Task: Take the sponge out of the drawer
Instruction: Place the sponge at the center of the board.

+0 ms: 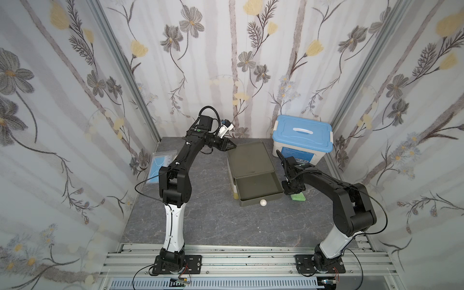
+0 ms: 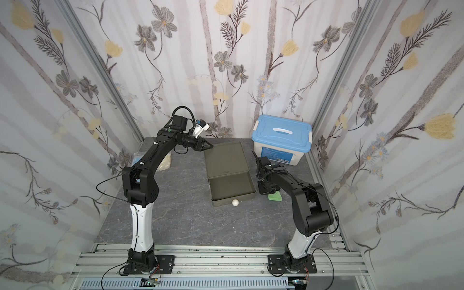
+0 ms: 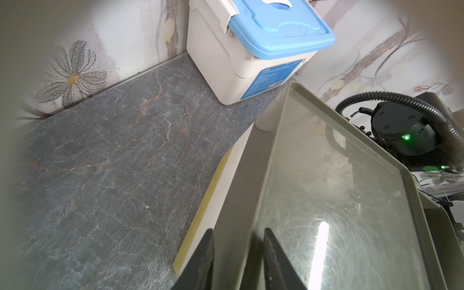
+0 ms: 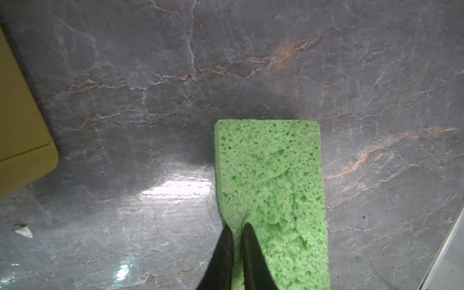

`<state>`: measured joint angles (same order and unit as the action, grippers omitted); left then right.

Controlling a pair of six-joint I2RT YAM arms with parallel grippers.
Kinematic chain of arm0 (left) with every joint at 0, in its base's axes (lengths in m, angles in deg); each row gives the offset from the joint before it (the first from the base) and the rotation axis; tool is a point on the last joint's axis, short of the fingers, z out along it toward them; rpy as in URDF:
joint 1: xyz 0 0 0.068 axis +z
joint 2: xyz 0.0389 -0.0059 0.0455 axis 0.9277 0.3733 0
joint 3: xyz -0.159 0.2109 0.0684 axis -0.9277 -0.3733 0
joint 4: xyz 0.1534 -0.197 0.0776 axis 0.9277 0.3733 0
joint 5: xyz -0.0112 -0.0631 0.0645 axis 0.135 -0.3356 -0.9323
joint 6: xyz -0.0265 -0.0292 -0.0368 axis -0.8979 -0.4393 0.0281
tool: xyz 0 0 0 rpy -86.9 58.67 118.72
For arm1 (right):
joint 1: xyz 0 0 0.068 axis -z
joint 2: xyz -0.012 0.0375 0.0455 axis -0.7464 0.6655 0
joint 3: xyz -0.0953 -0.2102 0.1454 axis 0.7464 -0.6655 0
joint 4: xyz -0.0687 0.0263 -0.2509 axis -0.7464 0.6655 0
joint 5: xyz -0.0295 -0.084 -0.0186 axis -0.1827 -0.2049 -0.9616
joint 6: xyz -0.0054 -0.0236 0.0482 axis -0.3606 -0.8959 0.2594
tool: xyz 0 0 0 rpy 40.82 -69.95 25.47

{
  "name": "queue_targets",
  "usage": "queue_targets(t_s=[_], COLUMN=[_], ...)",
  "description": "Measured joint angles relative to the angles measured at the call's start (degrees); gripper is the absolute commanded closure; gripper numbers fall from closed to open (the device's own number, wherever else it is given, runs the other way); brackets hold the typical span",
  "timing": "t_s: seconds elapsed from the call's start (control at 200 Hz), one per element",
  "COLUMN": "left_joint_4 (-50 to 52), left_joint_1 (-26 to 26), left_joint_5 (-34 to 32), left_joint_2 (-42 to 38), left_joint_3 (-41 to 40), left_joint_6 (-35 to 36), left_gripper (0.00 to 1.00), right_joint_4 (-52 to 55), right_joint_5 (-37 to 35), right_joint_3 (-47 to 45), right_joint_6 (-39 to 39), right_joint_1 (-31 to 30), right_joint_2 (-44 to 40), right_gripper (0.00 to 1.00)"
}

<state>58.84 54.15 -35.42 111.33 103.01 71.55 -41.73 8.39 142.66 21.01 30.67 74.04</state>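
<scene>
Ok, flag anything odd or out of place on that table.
Little stands out. The sponge is creased where the right hand pinches its edge, and a small white scrap lies on the table. The drawer stands open, empty.

Both top views are looking down from high up front, sharing the whole table [image 1: 213,221]. L wrist cam is sitting close over drawer unit [image 3: 326,175], facing box [image 3: 226,62]; R wrist cam is pointing straight down, v. close on sponge [image 4: 268,175].

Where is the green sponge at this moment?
In a top view the sponge sits on the table on the robot's right, just beside the open drawer, under the right gripper.
</scene>
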Motion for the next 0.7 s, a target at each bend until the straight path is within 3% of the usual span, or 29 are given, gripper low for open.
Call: queue_targets(t_s=[0.135,0.335,0.505,0.605,0.705], left_joint_4=[0.0,0.1,0.2,0.2,0.2], left_joint_1=[0.0,0.0,0.1,0.1,0.1], left_joint_5=[0.0,0.0,-0.1,-0.1,0.0], left_joint_2=[-0.1,-0.4,-0.5,-0.5,-0.5], left_joint_3=[0.0,-0.4,-0.5,-0.6,-0.6], left_joint_6=[0.0,0.2,0.2,0.2,0.2], left_gripper=[0.66,0.66,0.66,0.66,0.66], right_joint_4=[1.0,1.9,2.2,2.8,3.8], right_joint_5=[0.0,0.6,1.4,-0.2,-1.7], right_joint_3=[0.9,1.3,1.5,2.6,3.2], right_joint_6=[-0.4,-0.6,-0.4,0.2,1.1], right_joint_1=[0.0,0.0,0.1,0.2,0.2], right_joint_2=[0.1,0.1,-5.5,-11.8,-21.0], right_gripper=[0.69,0.68,0.66,0.75,0.93])
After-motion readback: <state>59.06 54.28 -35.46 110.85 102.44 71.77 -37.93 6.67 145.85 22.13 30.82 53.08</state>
